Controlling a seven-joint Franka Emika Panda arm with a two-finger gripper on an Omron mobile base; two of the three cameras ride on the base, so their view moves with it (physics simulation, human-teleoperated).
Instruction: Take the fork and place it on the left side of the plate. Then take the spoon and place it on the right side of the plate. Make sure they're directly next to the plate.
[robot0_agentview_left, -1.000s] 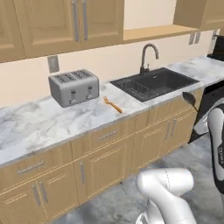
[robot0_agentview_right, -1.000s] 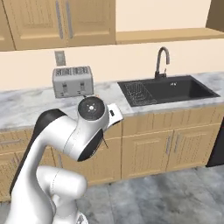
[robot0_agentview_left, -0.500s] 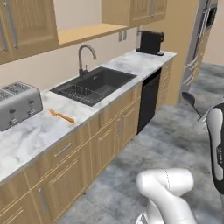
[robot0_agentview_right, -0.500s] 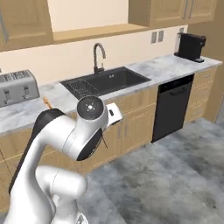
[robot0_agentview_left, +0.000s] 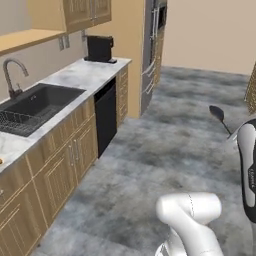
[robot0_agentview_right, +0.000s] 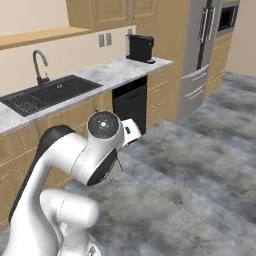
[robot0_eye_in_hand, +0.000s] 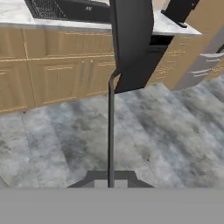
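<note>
My gripper (robot0_eye_in_hand: 110, 180) is shut on the spoon (robot0_eye_in_hand: 111, 131), a thin dark-grey utensil. Its narrow handle rises from between the fingertips, and its bowl looms large and dark at the top of the hand view. In the left base view the spoon (robot0_agentview_left: 220, 117) sticks up and to the left from the hand at the right edge, high over the floor. A sliver of orange at the counter's left edge may be the fork (robot0_agentview_left: 1, 161); too little of it shows to tell. The plate is out of view.
A marble counter (robot0_agentview_left: 80, 75) runs along the left wall with a sink (robot0_agentview_left: 35, 102), a faucet (robot0_agentview_left: 11, 75) and a black coffee machine (robot0_agentview_left: 99, 48). A black dishwasher (robot0_agentview_left: 106, 117) sits below it, and a steel fridge (robot0_agentview_left: 152, 50) stands beyond. Grey floor (robot0_agentview_left: 165, 150) spreads ahead.
The whole picture has swung right along the counter, so the base has moved. The toaster has left the view; the coffee machine and fridge have come in. The spoon stays in my gripper.
</note>
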